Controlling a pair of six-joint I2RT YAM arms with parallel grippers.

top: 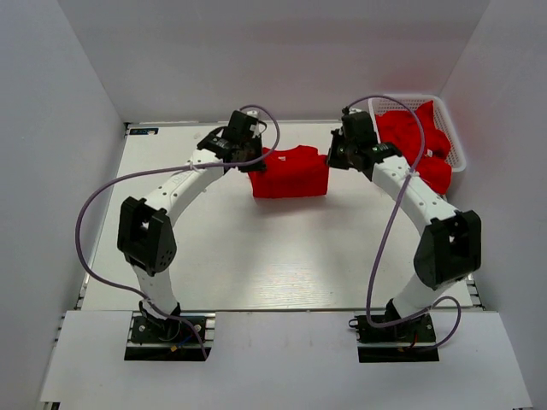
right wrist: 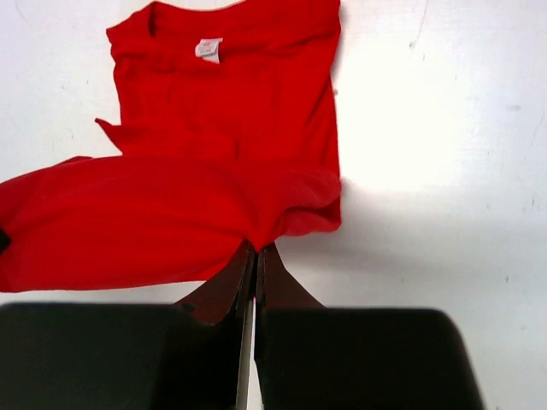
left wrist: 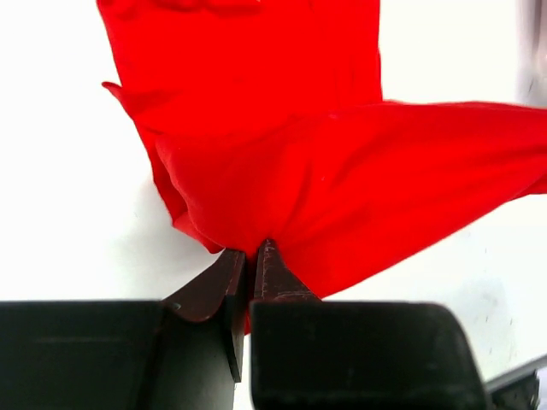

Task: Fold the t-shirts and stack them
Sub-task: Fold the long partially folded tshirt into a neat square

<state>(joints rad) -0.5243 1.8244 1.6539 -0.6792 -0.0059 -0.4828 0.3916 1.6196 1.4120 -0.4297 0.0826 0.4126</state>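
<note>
A shirt [top: 291, 175] lies near the basket [top: 459, 152], pinched at both ends. The left gripper [top: 253, 162] is clamped on one end, the right gripper [top: 331, 159] on the other. More shirts [top: 414, 137] fill the basket.

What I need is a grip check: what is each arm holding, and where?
Both hold one t-shirt: left fingers pinch its left edge, right fingers its right edge.

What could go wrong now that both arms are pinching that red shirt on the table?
The left tool and right tool each pinch only a small tuck of the red t-shirt, so a corner might slip free mid-fold. The lifted layer sags and bunches between them, so the fold could land crooked. The right arm works close to the white basket and might nudge it.
</note>
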